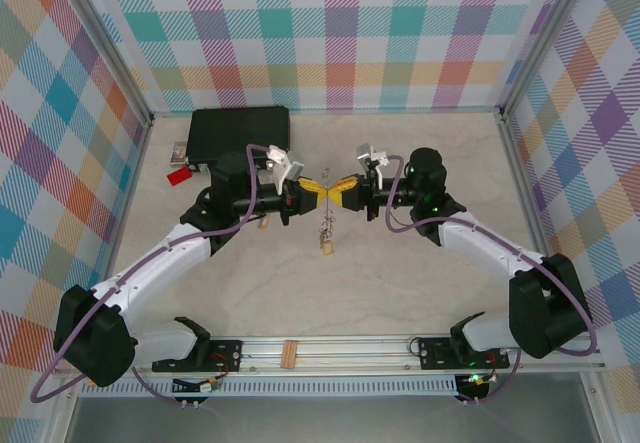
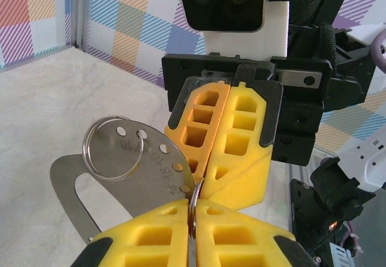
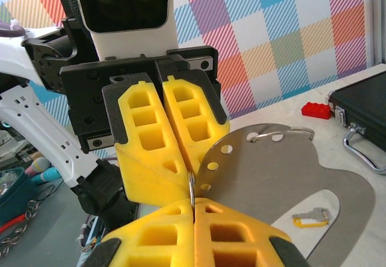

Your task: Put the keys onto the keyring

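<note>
Meeting nose to nose, the left gripper (image 1: pixel 315 194) and right gripper (image 1: pixel 342 192) were both clenched on the keyring (image 3: pixel 191 190) between them. One yellow-headed key (image 3: pixel 310 217) lay on the table (image 1: pixel 420 263), not yet threaded on.

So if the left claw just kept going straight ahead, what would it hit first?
The right gripper: its yellow fingers point straight back at the left gripper, tip to tip with hardly any gap, both seemingly pinching the same thin metal ring. It would likely meet them at once.
</note>
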`<state>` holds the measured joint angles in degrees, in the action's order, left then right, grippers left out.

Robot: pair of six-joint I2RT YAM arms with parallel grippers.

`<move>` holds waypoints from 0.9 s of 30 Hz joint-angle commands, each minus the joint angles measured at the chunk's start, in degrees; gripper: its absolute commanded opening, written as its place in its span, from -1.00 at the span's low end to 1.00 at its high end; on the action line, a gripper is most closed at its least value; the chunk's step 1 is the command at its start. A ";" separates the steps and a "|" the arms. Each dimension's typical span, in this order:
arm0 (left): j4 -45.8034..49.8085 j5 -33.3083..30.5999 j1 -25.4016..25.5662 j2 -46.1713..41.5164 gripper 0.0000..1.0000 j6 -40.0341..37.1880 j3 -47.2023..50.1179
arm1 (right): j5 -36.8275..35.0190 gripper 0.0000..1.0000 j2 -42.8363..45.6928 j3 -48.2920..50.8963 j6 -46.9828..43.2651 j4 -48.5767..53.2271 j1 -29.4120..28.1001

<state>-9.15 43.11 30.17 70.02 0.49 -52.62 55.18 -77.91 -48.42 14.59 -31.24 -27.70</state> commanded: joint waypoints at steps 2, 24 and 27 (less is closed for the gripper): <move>-2.89 2.22 -0.56 0.00 -1.00 0.62 -0.64 | 1.62 -1.00 0.74 0.17 0.68 -2.75 0.11; -0.17 -1.86 -0.58 -2.96 -1.00 -0.67 -0.01 | -30.32 -0.04 9.26 7.93 2.22 7.15 3.45; -0.26 -4.27 -0.55 -4.32 -1.00 -0.49 0.70 | -31.14 -0.17 4.92 6.63 3.33 7.97 3.42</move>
<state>-8.23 40.75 30.06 68.34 0.43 -52.62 27.11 -69.76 -39.90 16.56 -26.09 -24.43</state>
